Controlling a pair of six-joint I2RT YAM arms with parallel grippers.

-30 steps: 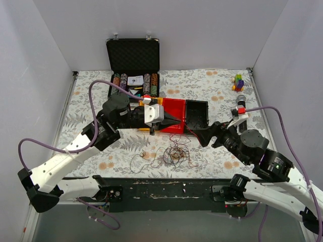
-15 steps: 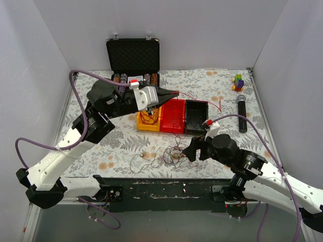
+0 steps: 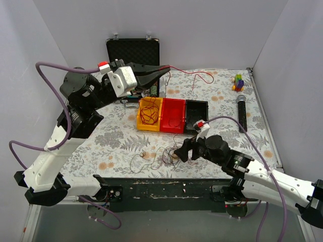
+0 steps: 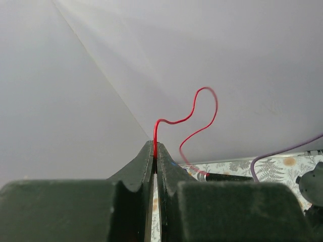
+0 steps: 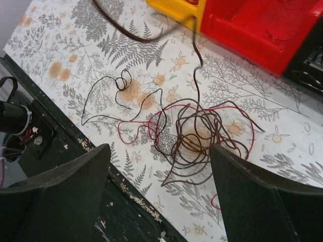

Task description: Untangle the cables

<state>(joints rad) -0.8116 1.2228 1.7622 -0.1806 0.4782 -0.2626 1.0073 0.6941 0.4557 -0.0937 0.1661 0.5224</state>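
A loose nest of thin red and dark brown cables lies on the floral mat near the front edge; it fills the right wrist view. My left gripper is raised high at the back and shut on one red cable, whose free end curls in the air in the left wrist view. More wire lies in the orange bin. My right gripper is open and empty, hovering low over the nest, its fingers spread wide either side.
An orange, a red and a black bin stand in a row mid-table. An open black case with chips stands at the back. A black microphone and a small coloured toy lie at the right.
My left gripper has risen and swung back toward the case, lifting the red cable clear. My right gripper has moved left and down over the nest.
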